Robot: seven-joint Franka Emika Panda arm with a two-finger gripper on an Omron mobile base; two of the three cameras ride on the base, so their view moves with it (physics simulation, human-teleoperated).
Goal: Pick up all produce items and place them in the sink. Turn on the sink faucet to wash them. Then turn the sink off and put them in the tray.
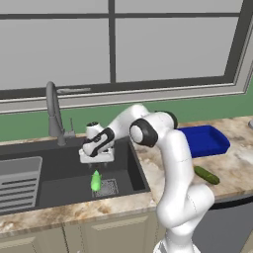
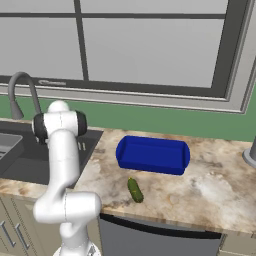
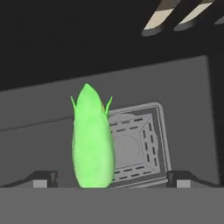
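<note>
While hanging over the sink [image 1: 59,173], gripper [image 1: 97,159] poised just above the lime-green vegetable [image 1: 96,181], fingers spread wide and closed on nothing. Seen in the hand view with fingertips [image 3: 43,178] well out to either side of the lime-green vegetable [image 3: 92,144], neither one touching it. Lies on its side in the basin, pointed end toward the back, just beside the square metal drain grate [image 1: 109,188] and overlapping its edge in the hand view [image 3: 135,144]. Holds also a lighter grey ribbed rack [image 1: 19,184] at the sink's left end, well apart from the vegetable. Rises behind the basin at the back rim: dark gooseneck faucet [image 1: 53,111], clear of the arm; whether water runs cannot be told.

Lies on the marble counter [image 2: 215,190] to the right of the sink: darker olive-green vegetable [image 2: 135,190], flat on its side, near the counter's front edge and just in front of the blue tray [image 2: 152,155] without touching it. Sits further back on the counter, that tray, with only its blue floor showing inside. Shows also at the far right edge of the right base view: part of a grey object [image 2: 251,152] too cropped to identify. Runs behind everything: green wall strip under a large window [image 2: 150,45].
</note>
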